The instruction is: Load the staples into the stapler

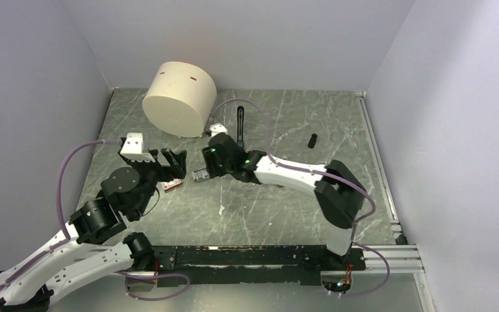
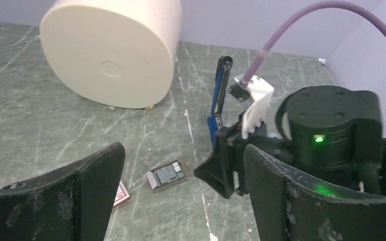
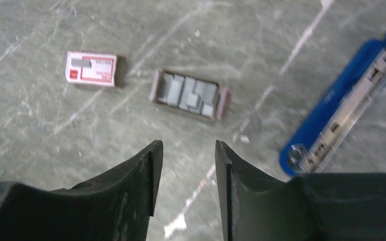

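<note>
Nothing looks loaded yet: the stapler (image 3: 349, 103) lies open on the surface (image 3: 261, 30), the staples (image 3: 188, 94) sit unpicked near it, and the right hand (image 3: 186, 148) and left hand (image 2: 183, 153) are spread, empty.

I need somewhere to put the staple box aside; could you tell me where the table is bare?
Bare: far right, between black cylinder and rail; and the near middle, between staples and front bar. Crowded: centre, where box, stapler, left gripper and right gripper cluster.
</note>
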Motion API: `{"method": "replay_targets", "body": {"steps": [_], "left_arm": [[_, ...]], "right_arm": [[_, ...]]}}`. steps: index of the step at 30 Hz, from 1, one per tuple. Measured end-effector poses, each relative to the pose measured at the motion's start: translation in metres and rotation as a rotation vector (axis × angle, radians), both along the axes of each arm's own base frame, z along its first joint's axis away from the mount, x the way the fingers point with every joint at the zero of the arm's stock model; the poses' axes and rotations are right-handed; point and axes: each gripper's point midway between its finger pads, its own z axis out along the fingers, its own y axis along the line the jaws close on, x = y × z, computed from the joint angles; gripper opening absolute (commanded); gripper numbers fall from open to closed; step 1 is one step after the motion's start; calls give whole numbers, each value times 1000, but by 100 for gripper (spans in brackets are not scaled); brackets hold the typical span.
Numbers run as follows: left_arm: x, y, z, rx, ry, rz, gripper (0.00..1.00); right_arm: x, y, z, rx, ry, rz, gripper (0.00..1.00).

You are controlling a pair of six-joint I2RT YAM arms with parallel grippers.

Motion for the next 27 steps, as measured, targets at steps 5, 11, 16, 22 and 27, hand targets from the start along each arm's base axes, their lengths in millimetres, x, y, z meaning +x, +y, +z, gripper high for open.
{"method": "replay_targets", "body": {"steps": [5, 11, 16, 22, 27], "left_arm": [[-3, 13, -4, 13, 8, 37, 90], [-6, 42, -14, 12, 42, 170, 93], [-10, 64, -22, 13, 64, 271, 92], [-15, 78, -21, -11, 54, 317, 93], [-16, 83, -21, -20, 51, 342, 93]], "right_arm": [[15, 42, -14, -43, -34, -3, 42], [27, 56, -52, -107, -1, -33, 37], [22, 67, -71, -151, 20, -26, 37], [14, 78, -74, -165, 19, -22, 34], [17, 78, -70, -174, 11, -42, 28]]}}
